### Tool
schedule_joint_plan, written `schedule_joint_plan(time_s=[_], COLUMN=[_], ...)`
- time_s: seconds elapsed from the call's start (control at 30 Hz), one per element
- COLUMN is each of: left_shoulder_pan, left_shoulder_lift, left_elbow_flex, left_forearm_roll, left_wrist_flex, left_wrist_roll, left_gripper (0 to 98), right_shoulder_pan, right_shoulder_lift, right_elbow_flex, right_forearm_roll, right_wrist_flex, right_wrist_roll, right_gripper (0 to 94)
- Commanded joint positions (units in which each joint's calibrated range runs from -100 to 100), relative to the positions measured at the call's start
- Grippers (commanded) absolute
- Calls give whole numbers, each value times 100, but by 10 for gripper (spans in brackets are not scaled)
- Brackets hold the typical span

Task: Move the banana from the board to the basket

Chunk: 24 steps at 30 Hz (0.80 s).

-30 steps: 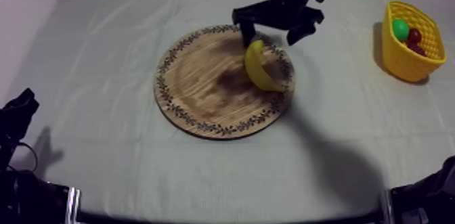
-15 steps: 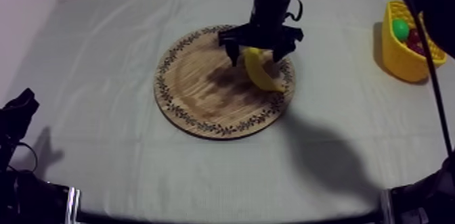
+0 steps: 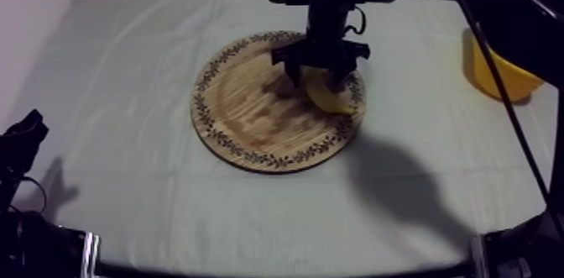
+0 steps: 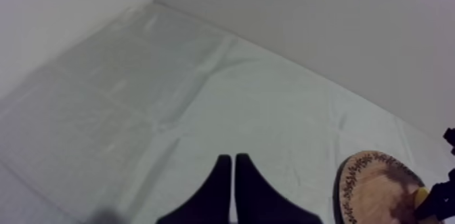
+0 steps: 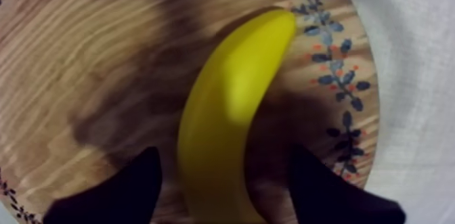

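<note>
Grey-white cloth covers the table. At lower left, my left gripper rests with its fingers pressed together, holding nothing. At centre lies the wooden board. The banana lies by its right rim. My right gripper straddles it, fingers spread, not gripping. At far right, the right arm partly hides the yellow basket.

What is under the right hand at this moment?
The banana lies on the wooden board between the open fingers of the right hand. From above, the hand covers the banana's far end; the wood beneath the banana is hidden.
</note>
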Motion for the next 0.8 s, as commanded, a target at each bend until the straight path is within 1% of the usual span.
schedule_joint_plan(time_s=[0.0, 0.13, 0.23, 0.37, 0.53, 0.77], left_shoulder_pan=[-1, -1, -1, -1, -1, -1], left_shoulder_lift=[4, 4, 4, 4, 4, 4], left_elbow_flex=[0, 0, 0, 0, 0, 0], left_forearm_roll=[-2, -2, -2, -2, -2, -2], left_wrist_flex=[0, 0, 0, 0, 0, 0], left_wrist_roll=[1, 1, 1, 1, 1, 1], left_gripper=[1, 1, 1, 1, 1, 1], right_shoulder_pan=[5, 7, 30, 82, 214, 808], right_shoulder_lift=[10, -2, -96, -470, -1302, -2580], right_elbow_flex=[-8, -18, 6, 193, 569, 931], right_forearm_roll=[22, 33, 38, 53, 40, -146], right_wrist_flex=[-29, -44, -26, -58, 7, 186], right_wrist_roll=[26, 90, 121, 155, 281, 559], right_gripper=[438, 291, 228, 191, 165, 158])
